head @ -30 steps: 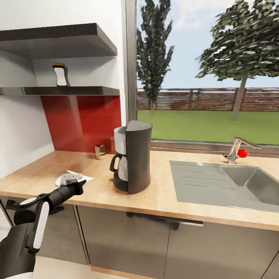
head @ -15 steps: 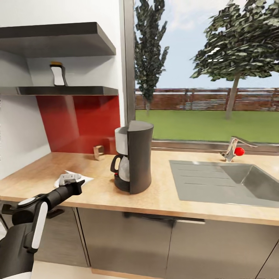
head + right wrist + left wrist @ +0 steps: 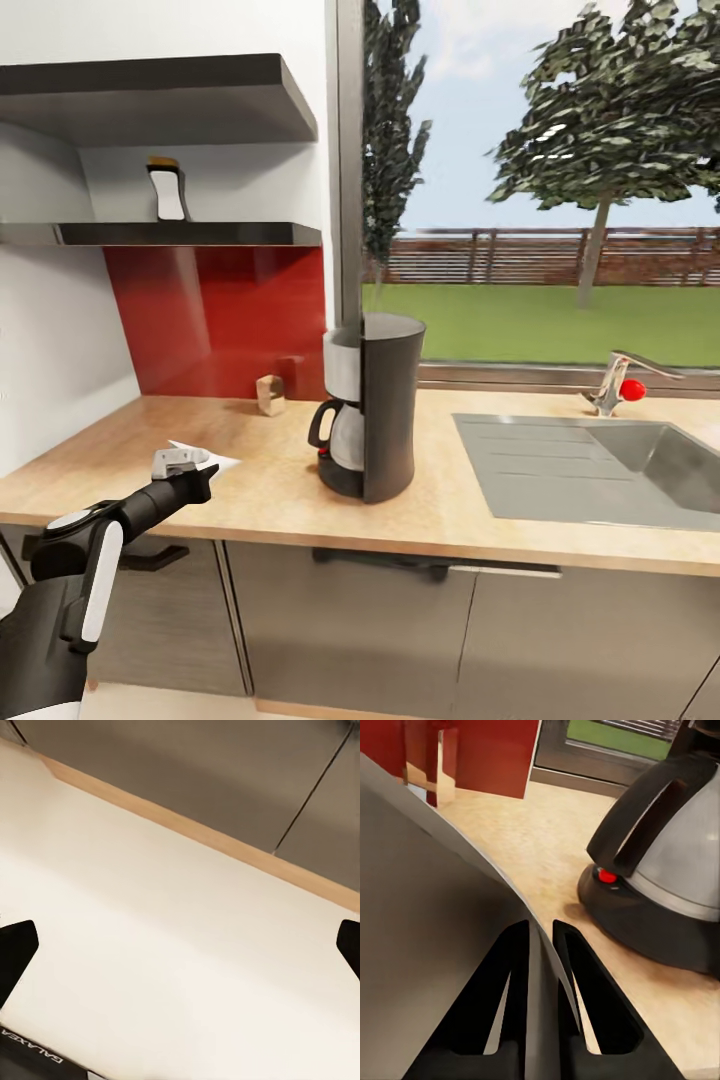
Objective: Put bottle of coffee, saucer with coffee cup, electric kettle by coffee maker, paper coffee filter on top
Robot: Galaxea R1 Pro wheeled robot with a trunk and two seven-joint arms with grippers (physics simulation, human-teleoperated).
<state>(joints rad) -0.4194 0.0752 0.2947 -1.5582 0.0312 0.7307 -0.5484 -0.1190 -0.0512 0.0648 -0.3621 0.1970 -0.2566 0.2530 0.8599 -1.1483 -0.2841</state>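
Left arm: we find it reaching forward and up from low at the robot's left, forearm angled toward the tabletop [image 3: 250,480], wrist level with the worktop's front edge.
Left tool [image 3: 180,462]: we record its fingers [image 3: 514,967] drawn together on the paper coffee filter [image 3: 205,459], the thin sheet pinched between them in the left wrist view [image 3: 442,945].
Paper coffee filter: white, held clear above the tabletop, fanning out ahead of the left tool.
Coffee maker [image 3: 378,415]: upright on the tabletop, well ahead and to the right of the left tool; carafe and red switch [image 3: 606,875] face it.
Bottle of coffee [image 3: 168,188]: on the kitchen shelf [image 3: 170,234], high above and beyond the left tool.
Small brownish object [image 3: 270,395]: on the tabletop by the red backsplash, beyond the left tool.
Sink [image 3: 600,470]: inset far to the right of the coffee maker.
Right tool [image 3: 180,952]: we see its fingertips set wide apart over pale floor and grey cabinet fronts, holding nothing.
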